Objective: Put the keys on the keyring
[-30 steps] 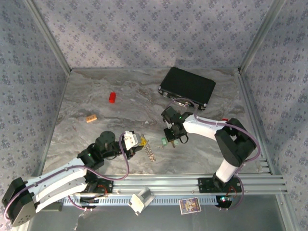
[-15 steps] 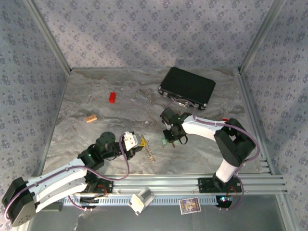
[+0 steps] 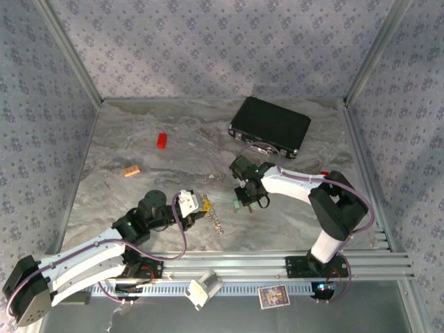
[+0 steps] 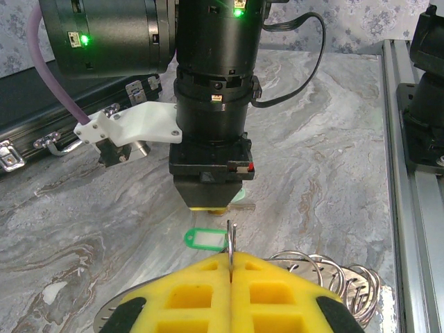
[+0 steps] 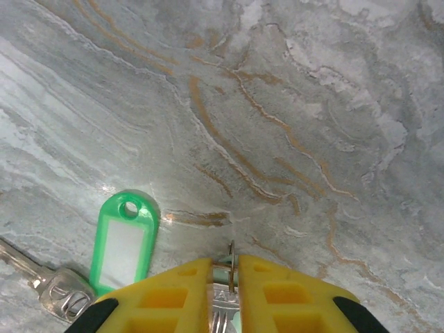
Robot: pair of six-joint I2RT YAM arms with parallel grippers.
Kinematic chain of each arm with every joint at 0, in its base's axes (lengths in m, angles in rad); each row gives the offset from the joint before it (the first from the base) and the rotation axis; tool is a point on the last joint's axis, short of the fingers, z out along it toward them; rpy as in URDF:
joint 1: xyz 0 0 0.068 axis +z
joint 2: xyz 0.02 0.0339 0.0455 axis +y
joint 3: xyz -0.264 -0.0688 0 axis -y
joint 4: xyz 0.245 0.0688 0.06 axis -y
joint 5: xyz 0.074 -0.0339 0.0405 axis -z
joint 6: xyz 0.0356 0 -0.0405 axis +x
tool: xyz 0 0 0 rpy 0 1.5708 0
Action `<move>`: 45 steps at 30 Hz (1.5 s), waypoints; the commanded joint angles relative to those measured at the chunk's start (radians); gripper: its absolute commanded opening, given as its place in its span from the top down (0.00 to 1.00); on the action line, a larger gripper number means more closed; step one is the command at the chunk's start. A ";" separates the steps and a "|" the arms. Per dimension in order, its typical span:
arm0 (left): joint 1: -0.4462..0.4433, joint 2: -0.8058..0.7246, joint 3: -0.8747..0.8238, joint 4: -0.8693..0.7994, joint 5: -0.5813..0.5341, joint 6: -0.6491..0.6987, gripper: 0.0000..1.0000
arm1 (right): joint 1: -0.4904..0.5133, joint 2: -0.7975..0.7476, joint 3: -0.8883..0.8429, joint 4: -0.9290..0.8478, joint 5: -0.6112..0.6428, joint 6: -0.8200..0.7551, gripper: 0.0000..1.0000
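Mint-green-headed keys, grey marbled table, seemingly silvery keyring

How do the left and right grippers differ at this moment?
The left gripper is shut tight on the keyring; the right gripper leaves a slit around what looks like a key. The left gripper is held higher, nearly level; the right gripper points straight down at the table. Both have yellow fingers.

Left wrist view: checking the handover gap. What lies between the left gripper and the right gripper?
A green key tag lies flat on the table between the left gripper and the right gripper, shown in the left wrist view.
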 commanded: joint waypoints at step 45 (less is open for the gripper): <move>-0.007 -0.023 0.003 0.042 0.019 -0.001 1.00 | 0.020 0.023 0.043 -0.073 0.046 0.010 0.87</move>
